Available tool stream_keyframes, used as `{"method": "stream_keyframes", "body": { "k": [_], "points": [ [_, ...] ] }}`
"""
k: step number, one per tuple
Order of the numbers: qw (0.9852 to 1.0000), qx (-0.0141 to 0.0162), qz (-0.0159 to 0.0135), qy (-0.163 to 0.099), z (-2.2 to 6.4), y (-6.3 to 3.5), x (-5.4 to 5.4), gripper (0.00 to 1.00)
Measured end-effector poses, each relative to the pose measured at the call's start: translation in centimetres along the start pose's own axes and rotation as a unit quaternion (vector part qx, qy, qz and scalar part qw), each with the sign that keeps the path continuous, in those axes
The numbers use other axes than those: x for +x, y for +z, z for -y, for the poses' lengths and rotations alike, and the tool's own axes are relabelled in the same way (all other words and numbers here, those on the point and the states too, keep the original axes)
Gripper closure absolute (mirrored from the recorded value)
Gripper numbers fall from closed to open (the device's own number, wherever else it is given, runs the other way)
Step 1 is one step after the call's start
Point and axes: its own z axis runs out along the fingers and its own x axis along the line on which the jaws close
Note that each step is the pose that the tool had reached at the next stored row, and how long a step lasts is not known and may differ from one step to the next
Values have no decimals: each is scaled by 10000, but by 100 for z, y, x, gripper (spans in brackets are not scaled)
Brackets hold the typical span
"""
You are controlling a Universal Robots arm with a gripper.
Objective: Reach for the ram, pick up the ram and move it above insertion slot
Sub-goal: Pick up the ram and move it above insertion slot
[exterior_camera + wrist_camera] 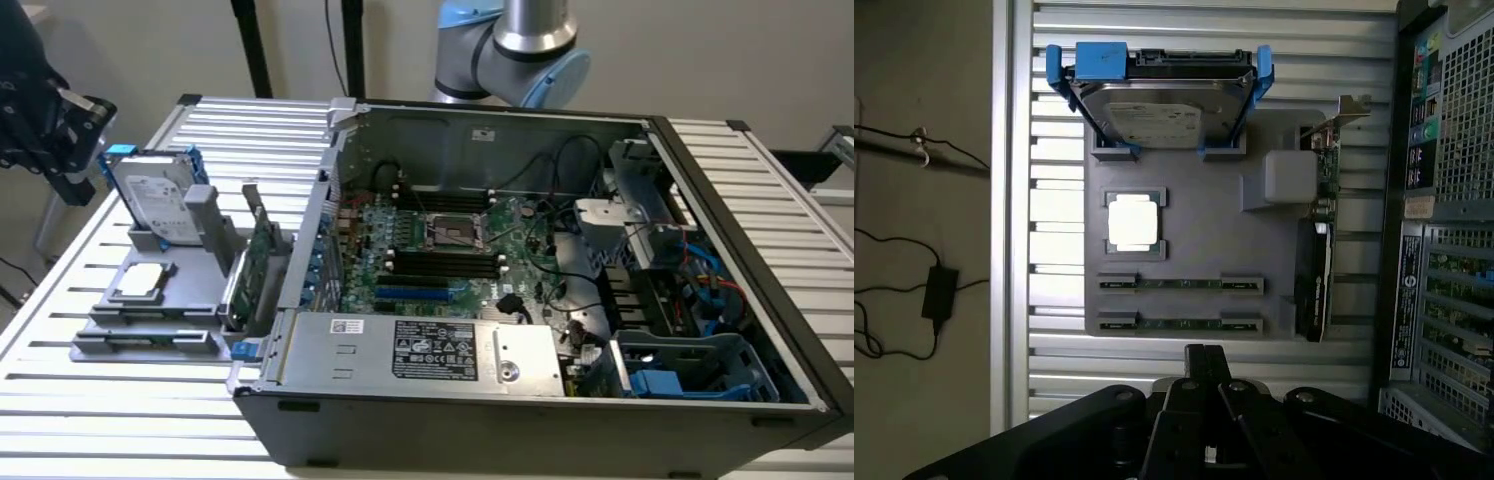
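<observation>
So we've got the slatted table [747, 170] with the open computer case [534, 440] on it, and the grey holder [1204, 230] just beside the case. The hard drive [1154, 110] stands at one edge of the holder. The ram [1180, 324] sits in a slot along the opposite edge, with a second stick [1180, 284] parallel just beside it. The claw [1204, 356] is pinched shut with nothing in it, near that ram edge. We reckon the stick is light and stiff but thin and fragile, so we'd take it mid-length across its two flat faces, clear of the contacts.
</observation>
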Motion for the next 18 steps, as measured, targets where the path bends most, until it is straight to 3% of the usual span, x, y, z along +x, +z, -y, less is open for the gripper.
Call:
{"method": "stream_keyframes", "body": {
  "k": [3,9,14,18],
  "points": [
    [10000,0,1,-10,1,0,15,89],
    [9986,1,-14,-534,0,0,17,89],
    [9952,2,-28,-982,0,0,17,89],
    [9909,3,-39,-1348,0,0,17,89]
  ]
}}
